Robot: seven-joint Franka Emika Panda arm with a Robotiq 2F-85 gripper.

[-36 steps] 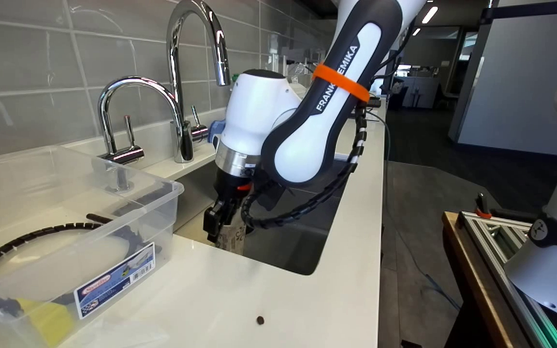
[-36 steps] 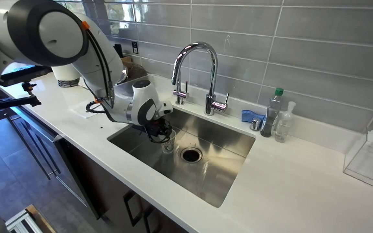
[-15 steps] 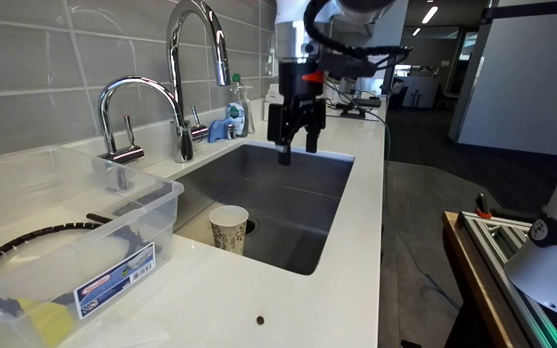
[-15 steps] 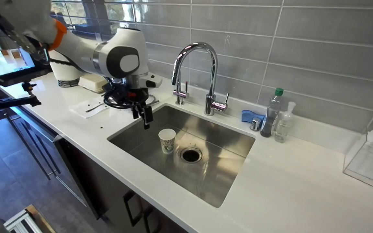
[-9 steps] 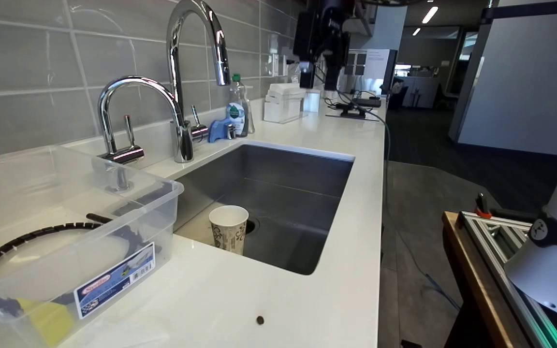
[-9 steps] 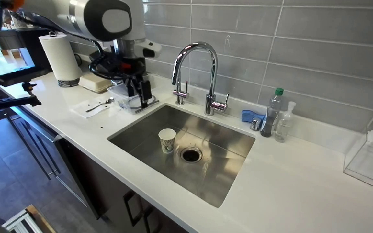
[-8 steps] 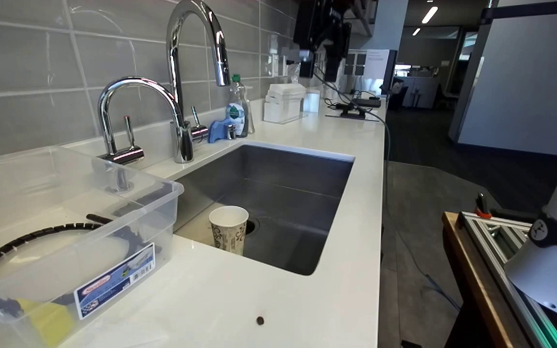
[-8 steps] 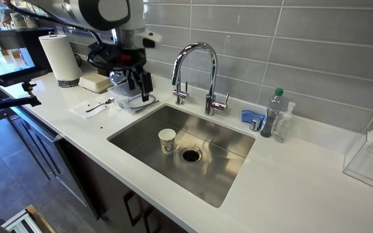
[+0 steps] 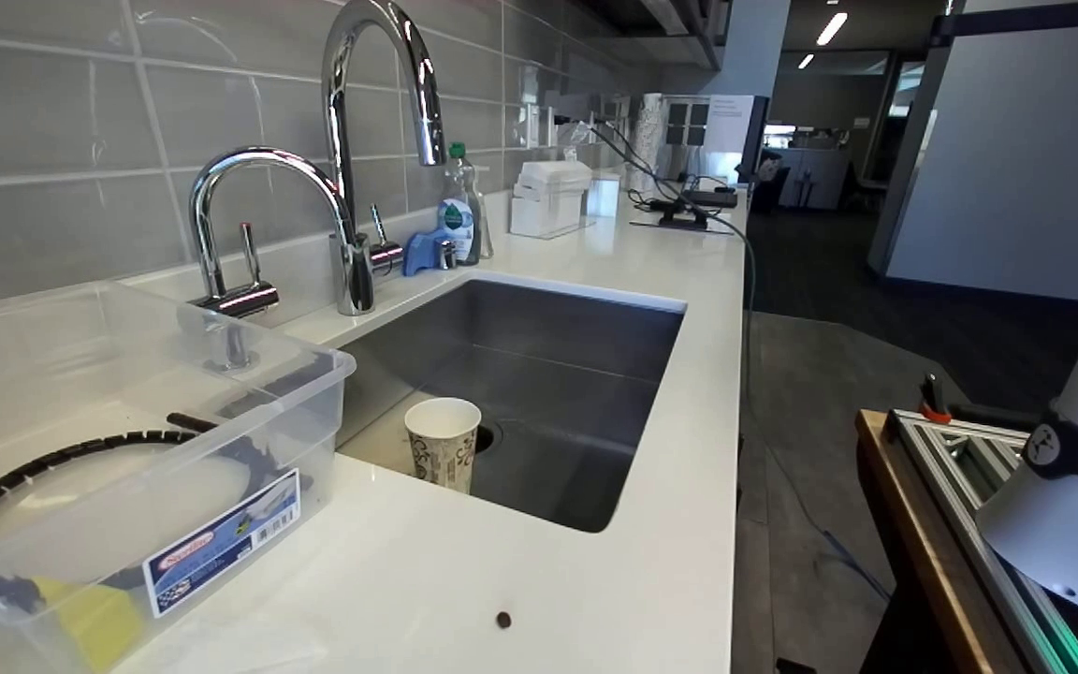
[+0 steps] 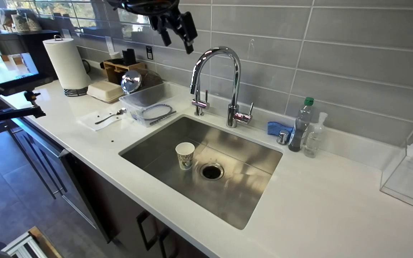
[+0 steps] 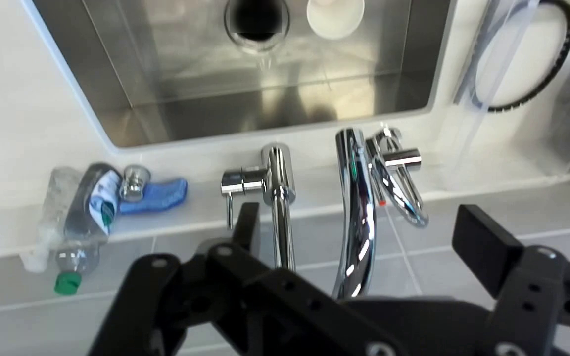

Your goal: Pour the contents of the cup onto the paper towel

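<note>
The cup [image 9: 443,445] is cream-white with a dark pattern and stands upright in the steel sink beside the drain; it also shows in an exterior view [image 10: 185,156] and at the top of the wrist view [image 11: 335,17]. Its bottom inside is hidden. My gripper [image 10: 178,44] is open and empty, high above the counter near the tall faucet, well apart from the cup. In the wrist view its fingers [image 11: 364,232] are wide apart with only faucets and tiles behind. A flat white sheet [image 10: 88,123], apparently the paper towel, lies on the counter under a spoon and dark bits.
The tall chrome faucet [image 10: 236,71] and a smaller one [image 9: 263,154] rise behind the sink [image 10: 228,208]. A clear plastic bin [image 9: 314,421] stands beside the sink. A blue sponge [image 10: 278,128], soap bottle [image 10: 299,125] and pump bottle [image 10: 314,138] stand along the wall. A paper towel roll [image 10: 66,64] stands farther back.
The gripper was down at the cup in the sink; it has come away and risen high, leaving one exterior view. The cup stands in the same spot.
</note>
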